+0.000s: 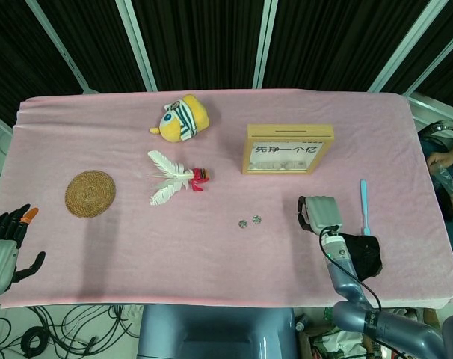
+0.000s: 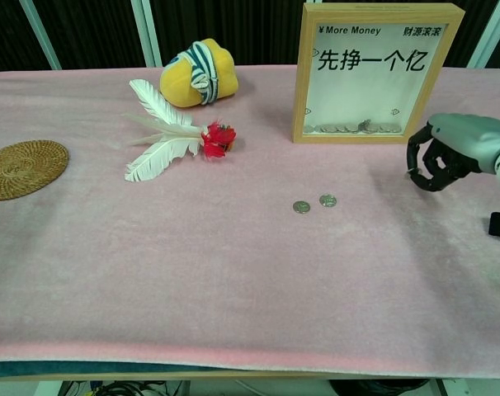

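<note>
While the right hand (image 2: 438, 158) hovers with fingers curled in, seemingly holding a coin, two coins (image 2: 314, 204) lie left of it, in front of the coin frame (image 2: 375, 73). Far left of the frame, the left hand (image 1: 4, 244) hangs off the table edge, fingers spread and empty.

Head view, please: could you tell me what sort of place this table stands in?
Probably a robot lab or data-collection booth: a pink cloth-covered table with assorted props, dark panelled walls with metal struts behind, and loose cables on the floor below.
</note>
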Available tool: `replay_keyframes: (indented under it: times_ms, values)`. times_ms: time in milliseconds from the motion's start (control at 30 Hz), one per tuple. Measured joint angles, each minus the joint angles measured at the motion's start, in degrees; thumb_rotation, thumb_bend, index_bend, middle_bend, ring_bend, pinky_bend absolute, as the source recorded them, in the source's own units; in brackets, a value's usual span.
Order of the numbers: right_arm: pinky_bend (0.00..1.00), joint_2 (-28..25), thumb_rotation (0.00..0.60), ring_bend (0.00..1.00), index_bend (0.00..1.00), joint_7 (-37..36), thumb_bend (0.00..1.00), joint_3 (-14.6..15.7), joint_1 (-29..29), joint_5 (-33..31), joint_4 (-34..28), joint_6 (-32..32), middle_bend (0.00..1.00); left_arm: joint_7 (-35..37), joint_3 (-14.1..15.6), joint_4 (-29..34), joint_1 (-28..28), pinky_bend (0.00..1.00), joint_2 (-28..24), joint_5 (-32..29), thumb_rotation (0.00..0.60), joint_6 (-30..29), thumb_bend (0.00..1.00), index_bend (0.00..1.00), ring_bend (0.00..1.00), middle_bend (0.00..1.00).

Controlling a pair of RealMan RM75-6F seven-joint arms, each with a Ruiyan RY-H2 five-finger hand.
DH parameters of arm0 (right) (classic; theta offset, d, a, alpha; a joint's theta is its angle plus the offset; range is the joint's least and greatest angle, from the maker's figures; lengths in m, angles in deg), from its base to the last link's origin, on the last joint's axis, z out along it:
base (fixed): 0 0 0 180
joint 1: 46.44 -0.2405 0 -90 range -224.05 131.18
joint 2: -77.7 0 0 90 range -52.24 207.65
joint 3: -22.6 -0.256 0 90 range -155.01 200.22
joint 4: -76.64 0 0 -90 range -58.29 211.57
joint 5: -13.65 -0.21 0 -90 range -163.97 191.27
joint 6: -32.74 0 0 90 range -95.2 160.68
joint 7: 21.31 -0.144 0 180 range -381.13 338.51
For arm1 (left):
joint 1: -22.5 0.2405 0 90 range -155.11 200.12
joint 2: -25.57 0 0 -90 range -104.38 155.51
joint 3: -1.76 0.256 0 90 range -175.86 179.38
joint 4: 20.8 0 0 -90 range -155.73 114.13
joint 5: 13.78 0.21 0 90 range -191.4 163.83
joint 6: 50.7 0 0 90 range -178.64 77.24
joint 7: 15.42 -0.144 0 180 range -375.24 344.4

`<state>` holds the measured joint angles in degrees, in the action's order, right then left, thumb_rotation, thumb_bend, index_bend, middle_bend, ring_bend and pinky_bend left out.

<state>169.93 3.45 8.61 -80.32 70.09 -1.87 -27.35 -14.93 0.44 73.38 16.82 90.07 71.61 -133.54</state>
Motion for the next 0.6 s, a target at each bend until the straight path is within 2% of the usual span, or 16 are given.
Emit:
replay_keyframes:
  times_ms: [167,300,433,600]
  values:
    - [0.84,-5.6,0.600,0.86,0.70,3.5,0.41,-2.2,-1.0,-2.5,-8.7,0.1,0.81,0.2,-0.2,-0.1,-0.1,0.03,-0.1,-0.2,0.600,0.1,0.36,0.02,0.00,0.00]
    - [0.84,-12.0,0.600,0.86,0.70,8.0,0.41,-5.6,-3.6,-8.3,-15.9,0.9,0.81,0.2,-0.4,-0.1,-0.2,0.03,0.0,-0.8,0.600,0.5,0.36,0.02,0.00,0.00]
    - [0.84,-16.4,0.600,0.86,0.70,11.5,0.41,-8.7,-7.2,-14.5,-19.4,1.9,0.81,-0.1,-0.4,0.0,-0.3,0.03,0.0,-1.5,0.600,1.0,0.36,0.02,0.00,0.00]
    - [0.84,-19.9,0.600,0.86,0.70,14.5,0.41,-12.3,-13.0,-21.9,-20.6,3.8,0.81,-1.7,-0.5,-0.5,-0.5,0.03,0.1,-1.0,0.600,0.7,0.36,0.02,0.00,0.00]
